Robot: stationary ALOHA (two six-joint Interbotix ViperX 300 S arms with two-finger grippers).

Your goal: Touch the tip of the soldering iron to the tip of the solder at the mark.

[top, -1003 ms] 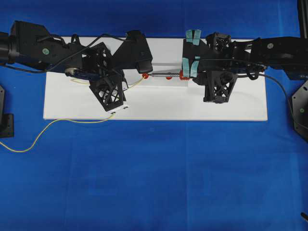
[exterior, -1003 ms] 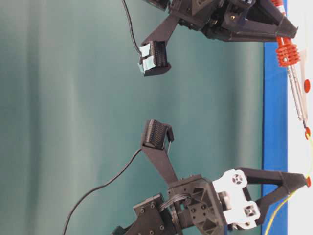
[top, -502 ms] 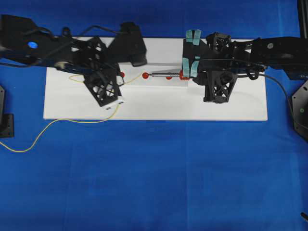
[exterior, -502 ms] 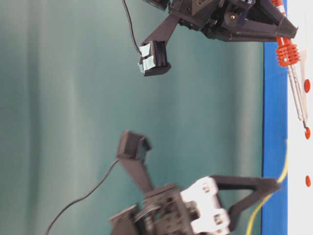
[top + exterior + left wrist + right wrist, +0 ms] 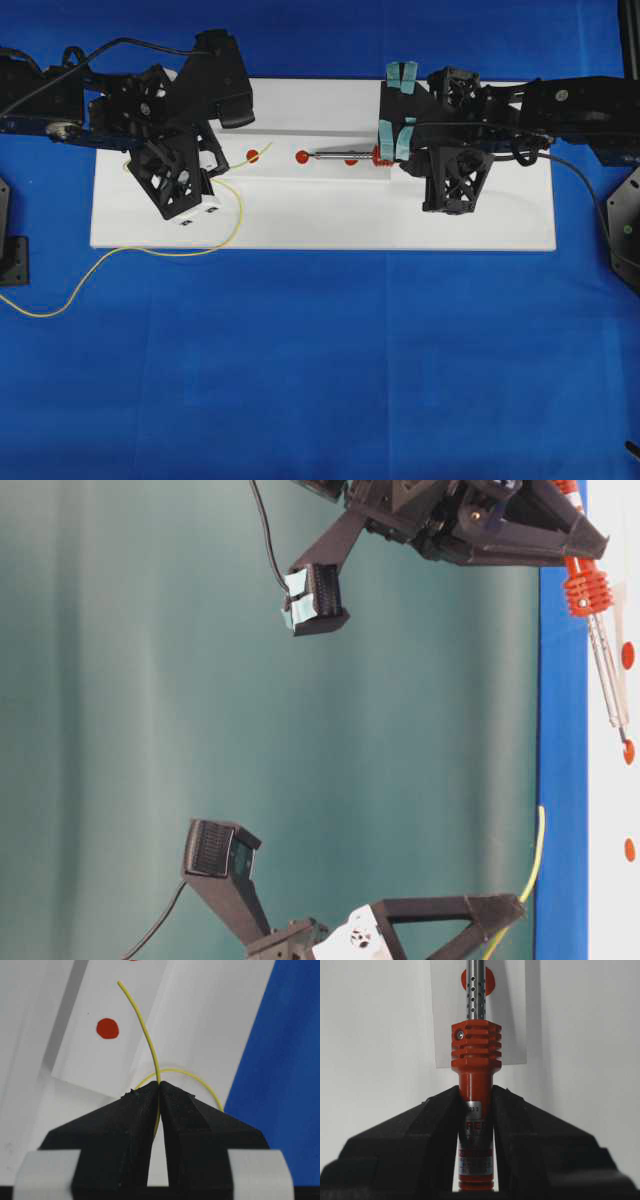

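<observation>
The soldering iron (image 5: pixel 345 156) lies across the white board, and my right gripper (image 5: pixel 398 152) is shut on its handle just behind the red collar (image 5: pixel 476 1045). Its silver shaft (image 5: pixel 607 675) points at the middle of three red marks (image 5: pixel 302 157), with the tip at that mark. My left gripper (image 5: pixel 159 1084) is shut on the thin yellow solder (image 5: pixel 145 1025). The solder's free end (image 5: pixel 243 144) hangs in the air just right of the leftmost red mark (image 5: pixel 253 156), well apart from the iron's tip. In the table-level view the solder (image 5: pixel 540 850) rises clear of the board.
The white board (image 5: pixel 320 225) lies on a blue cloth (image 5: pixel 330 370). The rest of the solder loops over the board's front left edge (image 5: pixel 150 252) and trails off to the left. A black cord (image 5: pixel 575 175) runs from the iron handle to the right.
My left gripper has pulled back to the left and lifted, carrying the solder end away from the middle mark and the iron's tip. The right gripper and iron have not moved.
</observation>
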